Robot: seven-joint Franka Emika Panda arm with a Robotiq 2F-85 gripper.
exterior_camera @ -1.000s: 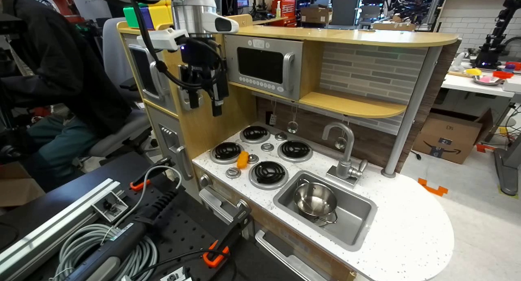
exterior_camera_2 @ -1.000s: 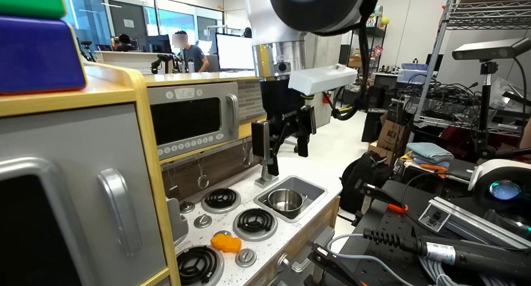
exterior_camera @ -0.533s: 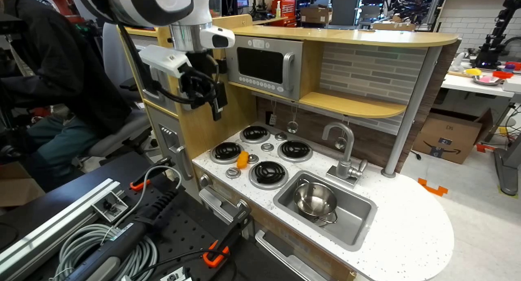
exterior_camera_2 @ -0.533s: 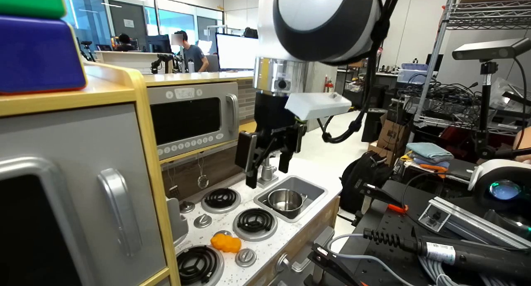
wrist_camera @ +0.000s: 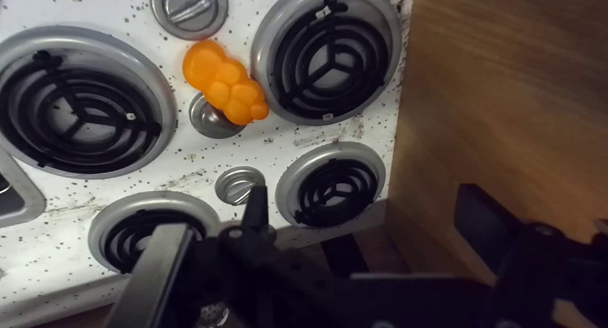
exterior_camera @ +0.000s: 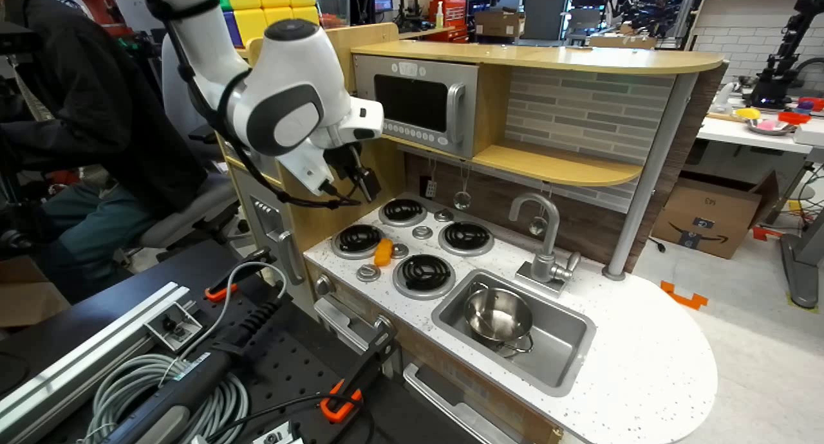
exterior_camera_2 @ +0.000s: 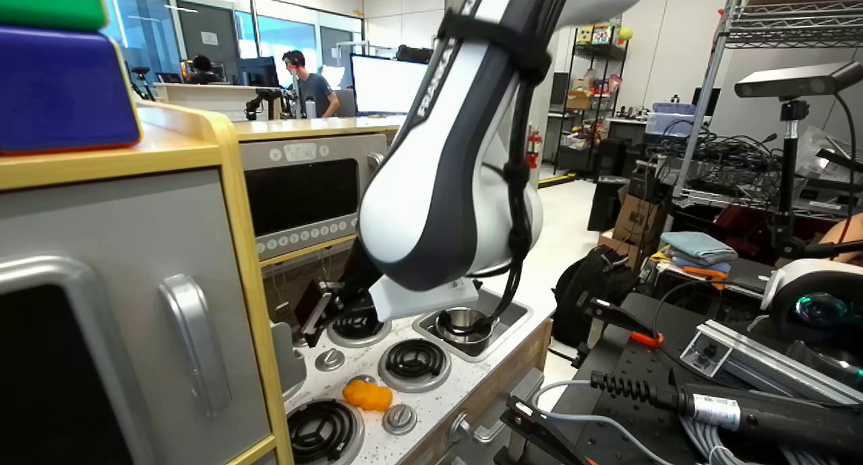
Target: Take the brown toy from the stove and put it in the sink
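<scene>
Orange pc (wrist_camera: 225,83) lay on the stove (wrist_camera: 118,9) btwn burners (wrist_camera: 328,62), but whether it was the brown toy couldn't be made out in any view, so the toy's spot was unknown. Gripper (wrist_camera: 363,190) was spread wide w/ nothing in its grasp; sink (exterior_camera: 561,338) showed a pot (exterior_camera: 499,315), no toy, so prob. nothing was done yet & pick, carry + drop were all left.

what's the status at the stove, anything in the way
Gripper open, empty. Orange piece on stove, can't tell if it's the brown toy. Pot in sink, possibly obstructing.
</scene>
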